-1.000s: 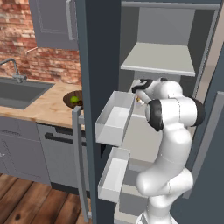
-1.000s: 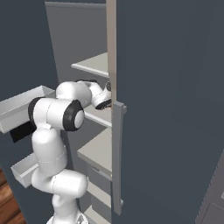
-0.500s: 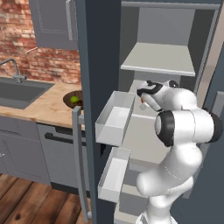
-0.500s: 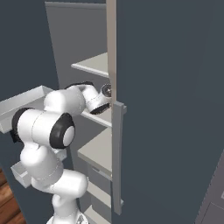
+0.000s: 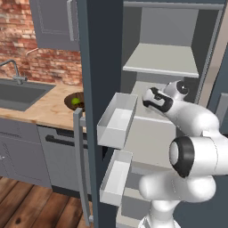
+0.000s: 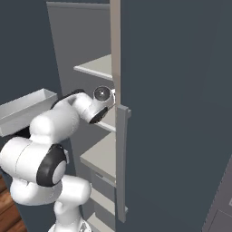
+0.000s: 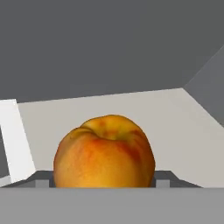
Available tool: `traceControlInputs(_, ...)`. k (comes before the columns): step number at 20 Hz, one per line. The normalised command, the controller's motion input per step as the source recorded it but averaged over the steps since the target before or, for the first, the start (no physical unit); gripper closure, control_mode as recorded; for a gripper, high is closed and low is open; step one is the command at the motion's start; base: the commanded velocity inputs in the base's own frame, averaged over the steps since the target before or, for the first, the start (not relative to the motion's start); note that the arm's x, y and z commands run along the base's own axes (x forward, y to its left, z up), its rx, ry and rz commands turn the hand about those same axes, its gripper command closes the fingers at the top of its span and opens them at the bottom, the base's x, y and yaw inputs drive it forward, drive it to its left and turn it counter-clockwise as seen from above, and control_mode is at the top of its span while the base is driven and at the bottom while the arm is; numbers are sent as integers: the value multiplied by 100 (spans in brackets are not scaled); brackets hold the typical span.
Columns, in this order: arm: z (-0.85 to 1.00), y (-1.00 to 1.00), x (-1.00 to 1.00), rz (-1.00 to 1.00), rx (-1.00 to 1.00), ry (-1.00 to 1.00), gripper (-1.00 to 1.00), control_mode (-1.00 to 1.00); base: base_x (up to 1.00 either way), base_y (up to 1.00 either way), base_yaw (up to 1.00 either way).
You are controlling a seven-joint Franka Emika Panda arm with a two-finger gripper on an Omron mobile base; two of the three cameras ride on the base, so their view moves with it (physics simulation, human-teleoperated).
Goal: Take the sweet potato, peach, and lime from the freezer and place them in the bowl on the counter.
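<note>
L to R, left base view: sink (image 5: pixel 20 94) set in the counter (image 5: pixel 49 111), brick wall behind. Bowl (image 5: pixel 75 101) sits on the counter near its right end, just by the freezer (image 5: pixel 103 67) door edge; lime (image 5: pixel 75 101) lies inside the bowl. Long grey handle (image 5: pixel 82 169) runs down the door. Two white door bins (image 5: pixel 116 120) face the open interior, one above the other. Pale shelves (image 5: pixel 161 60) inside. Arm rises lower right, bends at the elbow, wrist reaches in over the middle shelf; gripper visible at the end of the wrist there.

Right base view: same arm from lower left, wrist pushed in toward the shelves, part-hidden by the door edge.

Hand view: peach (image 7: pixel 104 152) close up, centre-bottom, resting on the pale shelf floor, stem dimple up. Fingertips (image 7: pixel 43 179) show low at either side of it, right by its flanks; can't tell if they touch. Gripper (image 7: pixel 104 181) jaws stand apart with the peach between them; gripping or not, can't tell.
</note>
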Motion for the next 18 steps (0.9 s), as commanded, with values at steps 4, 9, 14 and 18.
traceControlInputs(4,49,10,-69,0,-10,-5,100,-100,0,0,0)
traceControlInputs(9,61,5,-72,0,-8,0,100,-100,0,0,0)
traceControlInputs(14,73,0,-83,0,-2,0,100,-100,0,0,0)
traceControlInputs(18,77,0,-89,0,-2,0,100,-100,0,0,0)
